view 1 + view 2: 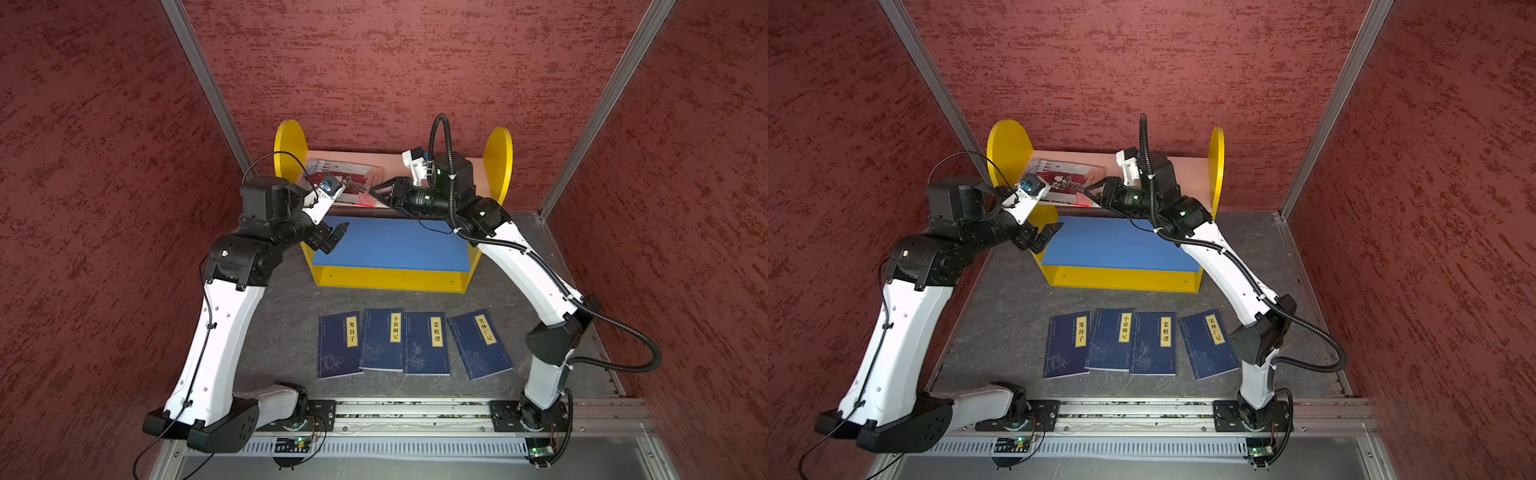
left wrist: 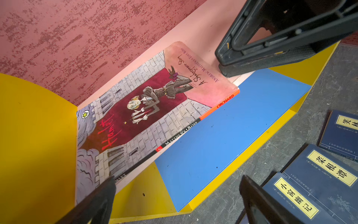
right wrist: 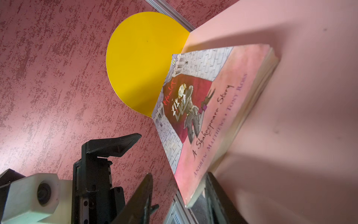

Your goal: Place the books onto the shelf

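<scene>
The shelf (image 1: 289, 145) stands at the back, with a pink upper board (image 1: 390, 164) and a blue lower board (image 1: 390, 241). A red-and-grey illustrated book (image 1: 349, 174) (image 2: 145, 108) (image 3: 203, 108) lies flat on the left of the pink board. My right gripper (image 1: 374, 191) (image 3: 180, 178) is open around the book's right-hand corner. One finger lies along the book's edge; the other stands apart from the cover. My left gripper (image 1: 334, 237) (image 2: 177, 194) hangs wide open and empty over the blue board's left end. Several navy books (image 1: 428, 343) (image 1: 1154, 345) lie in a row on the table.
Textured red walls (image 1: 104, 208) with metal corner posts close in the back and both sides. The yellow side panels (image 1: 1217, 166) rise at each end of the pink board. A metal rail (image 1: 415, 411) carrying both arm bases runs along the front edge.
</scene>
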Motion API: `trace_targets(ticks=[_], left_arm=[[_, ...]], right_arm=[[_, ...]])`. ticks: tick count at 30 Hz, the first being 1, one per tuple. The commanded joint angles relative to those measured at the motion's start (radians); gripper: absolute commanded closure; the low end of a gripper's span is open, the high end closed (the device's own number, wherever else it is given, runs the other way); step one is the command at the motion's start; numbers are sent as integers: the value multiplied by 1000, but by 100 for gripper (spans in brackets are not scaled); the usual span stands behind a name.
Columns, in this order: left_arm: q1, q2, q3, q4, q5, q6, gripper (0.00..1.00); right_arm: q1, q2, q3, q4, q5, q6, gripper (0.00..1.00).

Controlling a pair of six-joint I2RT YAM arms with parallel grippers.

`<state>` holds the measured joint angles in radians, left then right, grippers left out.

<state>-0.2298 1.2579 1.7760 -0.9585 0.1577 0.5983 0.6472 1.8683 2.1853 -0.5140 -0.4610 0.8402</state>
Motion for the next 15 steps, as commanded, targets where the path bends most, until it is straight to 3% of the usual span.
trace_targets(ticks=[1, 15], left_arm=[[6, -3, -3, 56, 20, -38, 1], [20, -1, -27, 86, 54, -53, 1]], right_arm=[[7, 18, 58, -13, 23, -10, 55], [15, 71, 152, -48, 36, -17, 55]])
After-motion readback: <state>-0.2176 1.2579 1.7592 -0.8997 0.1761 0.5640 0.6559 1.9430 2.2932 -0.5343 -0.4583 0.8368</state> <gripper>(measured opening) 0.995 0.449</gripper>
